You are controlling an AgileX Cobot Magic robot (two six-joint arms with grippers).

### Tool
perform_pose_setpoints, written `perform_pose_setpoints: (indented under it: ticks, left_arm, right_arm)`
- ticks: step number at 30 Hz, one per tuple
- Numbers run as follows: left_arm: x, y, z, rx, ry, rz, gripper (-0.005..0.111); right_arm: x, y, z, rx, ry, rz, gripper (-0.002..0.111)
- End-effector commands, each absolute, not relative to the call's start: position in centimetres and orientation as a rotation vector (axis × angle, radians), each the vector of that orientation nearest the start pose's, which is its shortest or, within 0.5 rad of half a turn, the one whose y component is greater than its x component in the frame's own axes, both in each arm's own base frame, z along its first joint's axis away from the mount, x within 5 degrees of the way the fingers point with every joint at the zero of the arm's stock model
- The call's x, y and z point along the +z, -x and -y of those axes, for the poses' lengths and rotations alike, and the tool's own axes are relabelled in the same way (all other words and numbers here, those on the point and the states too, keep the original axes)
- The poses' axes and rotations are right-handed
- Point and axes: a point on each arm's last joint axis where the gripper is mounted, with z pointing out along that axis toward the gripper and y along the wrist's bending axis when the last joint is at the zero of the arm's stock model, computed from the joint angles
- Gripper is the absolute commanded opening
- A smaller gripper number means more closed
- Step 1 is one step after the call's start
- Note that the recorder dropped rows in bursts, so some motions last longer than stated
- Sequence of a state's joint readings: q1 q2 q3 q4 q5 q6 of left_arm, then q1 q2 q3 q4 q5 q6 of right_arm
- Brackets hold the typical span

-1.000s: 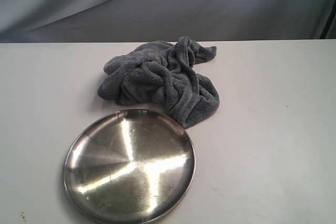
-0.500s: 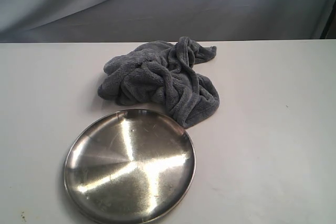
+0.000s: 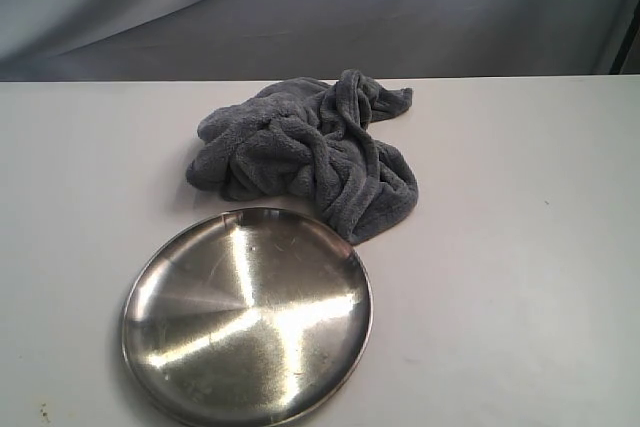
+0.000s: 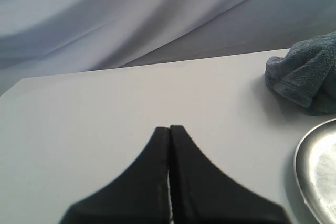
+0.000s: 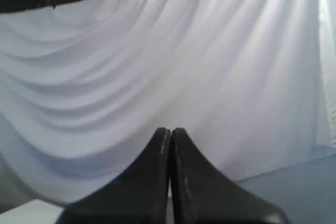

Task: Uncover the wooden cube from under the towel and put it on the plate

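Note:
A dark grey plush towel point(image 3: 305, 152) lies bunched in thick folds at the back middle of the white table. The wooden cube is hidden; no part of it shows. In front of the towel, touching its near fold, sits the round steel plate point(image 3: 150, 277), with nothing on it. Neither arm appears in the exterior view. My left gripper point(image 4: 169, 128) is shut with nothing in it, hovering over bare table, with the towel point(image 4: 310, 74) and the plate's rim point(image 4: 300, 163) off to one side. Pointing at the backdrop, my right gripper point(image 5: 170, 130) is shut with nothing in it.
A pale draped curtain point(image 3: 320, 7) hangs behind the table's far edge. The white tabletop point(image 3: 520, 247) stretches bare to the right of the towel and plate and to the left of them.

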State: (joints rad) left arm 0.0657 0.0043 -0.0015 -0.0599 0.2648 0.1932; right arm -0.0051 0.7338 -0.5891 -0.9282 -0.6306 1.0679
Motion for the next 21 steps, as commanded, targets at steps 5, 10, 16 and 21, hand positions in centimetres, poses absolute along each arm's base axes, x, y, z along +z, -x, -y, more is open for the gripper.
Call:
perform_pose_setpoints:
  ticks: [5, 10, 16, 21]
  left_arm:
    - [18.9, -5.5, -0.2, 0.125, -0.068, -1.749, 0.000]
    - [18.9, -5.5, -0.2, 0.125, -0.068, -1.749, 0.000]
    - [18.9, -5.5, -0.2, 0.127, -0.069, -1.749, 0.000]
    - [18.9, -5.5, -0.2, 0.127, -0.069, -1.749, 0.000]
  right_arm:
    - [41.7, -25.6, -5.6, 0.560, 0.523, -1.584, 0.000]
    - [42.9, -30.3, -7.4, 0.706, 0.591, -1.618, 0.000]
    - [39.3, -36.7, -16.1, 0.777, 0.654, -1.659, 0.000]
    - [34.6, -39.6, -18.9, 0.647, 0.599, -1.747, 0.000]
